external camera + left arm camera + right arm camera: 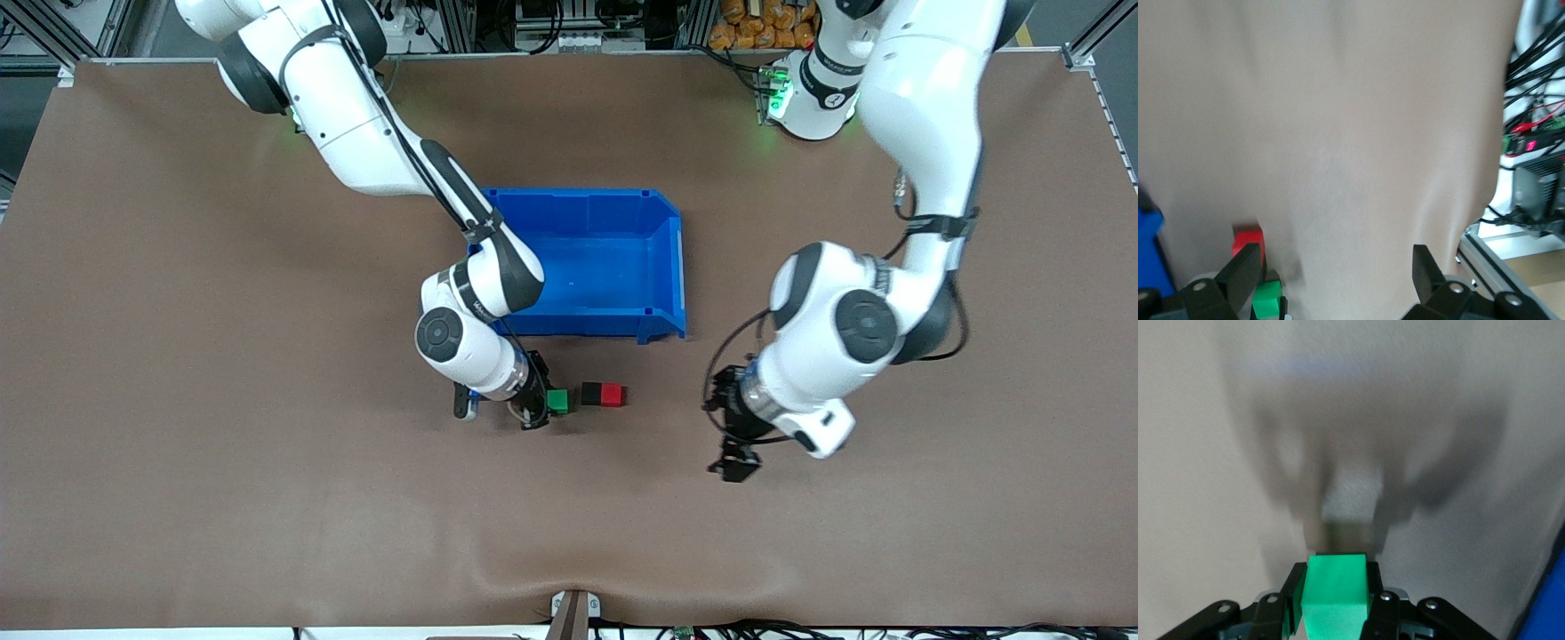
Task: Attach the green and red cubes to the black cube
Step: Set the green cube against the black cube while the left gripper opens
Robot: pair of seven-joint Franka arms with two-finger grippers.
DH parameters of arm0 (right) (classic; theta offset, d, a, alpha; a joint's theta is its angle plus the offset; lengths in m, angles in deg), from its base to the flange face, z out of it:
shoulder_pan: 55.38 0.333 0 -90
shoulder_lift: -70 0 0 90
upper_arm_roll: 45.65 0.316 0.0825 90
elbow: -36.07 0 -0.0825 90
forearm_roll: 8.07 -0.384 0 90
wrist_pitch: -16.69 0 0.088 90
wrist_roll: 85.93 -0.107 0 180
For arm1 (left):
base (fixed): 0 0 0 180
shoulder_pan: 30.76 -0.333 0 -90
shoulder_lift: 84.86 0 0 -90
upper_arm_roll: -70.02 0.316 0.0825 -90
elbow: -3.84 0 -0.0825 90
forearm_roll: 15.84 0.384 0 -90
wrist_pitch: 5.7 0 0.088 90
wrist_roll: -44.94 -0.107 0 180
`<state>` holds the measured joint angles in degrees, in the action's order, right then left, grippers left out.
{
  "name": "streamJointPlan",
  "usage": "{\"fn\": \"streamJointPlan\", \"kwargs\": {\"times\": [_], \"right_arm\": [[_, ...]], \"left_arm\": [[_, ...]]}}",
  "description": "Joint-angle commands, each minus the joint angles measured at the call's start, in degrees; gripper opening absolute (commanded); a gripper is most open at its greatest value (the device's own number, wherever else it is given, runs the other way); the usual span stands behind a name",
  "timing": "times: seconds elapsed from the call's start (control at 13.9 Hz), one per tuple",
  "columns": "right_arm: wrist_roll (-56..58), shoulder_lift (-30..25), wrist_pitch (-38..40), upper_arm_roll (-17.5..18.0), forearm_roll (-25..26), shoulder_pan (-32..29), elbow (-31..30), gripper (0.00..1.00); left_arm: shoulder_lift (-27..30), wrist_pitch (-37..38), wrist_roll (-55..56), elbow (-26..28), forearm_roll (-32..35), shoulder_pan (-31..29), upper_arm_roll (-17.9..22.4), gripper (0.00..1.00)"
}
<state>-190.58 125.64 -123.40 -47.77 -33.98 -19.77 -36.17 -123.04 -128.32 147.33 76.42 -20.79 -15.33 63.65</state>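
Note:
My right gripper [544, 399] is shut on the green cube [557, 401], low over the table. The right wrist view shows the green cube [1336, 593] clamped between the fingers of that gripper [1336, 583]. The black cube [591, 393] and the red cube [613, 395] lie touching side by side on the table, the black one nearest the green cube with a small gap between. My left gripper [734, 455] is open and empty, apart from the cubes toward the right arm's end. Its wrist view shows its spread gripper [1335, 273], the red cube [1247, 239] and the green cube [1267, 297].
An empty blue bin [665, 267] stands just farther from the front camera than the cubes. The right arm's wrist and elbow hang over the bin's corner. Brown table mat lies all around.

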Motion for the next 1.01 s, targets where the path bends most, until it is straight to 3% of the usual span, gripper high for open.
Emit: {"fn": "streamJointPlan", "kwargs": {"times": [0.0, 0.14, 0.29, 0.43, 0.94], "right_arm": [[-1.26, 1.66, -0.19, -0.43, -0.98, 1.83, 2.02, 0.00], [-1.26, 1.66, -0.10, -0.51, -0.98, 2.27, 1.67, 0.02], [-1.34, 1.84, -0.10, -0.51, -0.98, 2.27, 1.58, 0.34], [-1.78, 1.84, -0.01, -0.51, -0.98, 2.27, 1.58, 1.00], [1.36, 0.43, 0.51, -0.95, -0.02, -1.42, 3.25, 1.00]], "left_arm": [[5.47, 5.18, -7.69, 2.39, 0.99, -2.15, -0.32, 1.00], [9.15, 9.83, -14.37, 2.48, 0.99, -4.25, -0.32, 1.00], [12.67, 14.67, -20.00, 2.57, 0.99, -5.49, -0.32, 1.00], [16.88, 18.45, -26.24, 3.70, 0.99, -6.63, -0.32, 1.00], [33.94, 25.41, -53.13, 15.56, 0.91, -13.58, -0.49, 1.00]]}}
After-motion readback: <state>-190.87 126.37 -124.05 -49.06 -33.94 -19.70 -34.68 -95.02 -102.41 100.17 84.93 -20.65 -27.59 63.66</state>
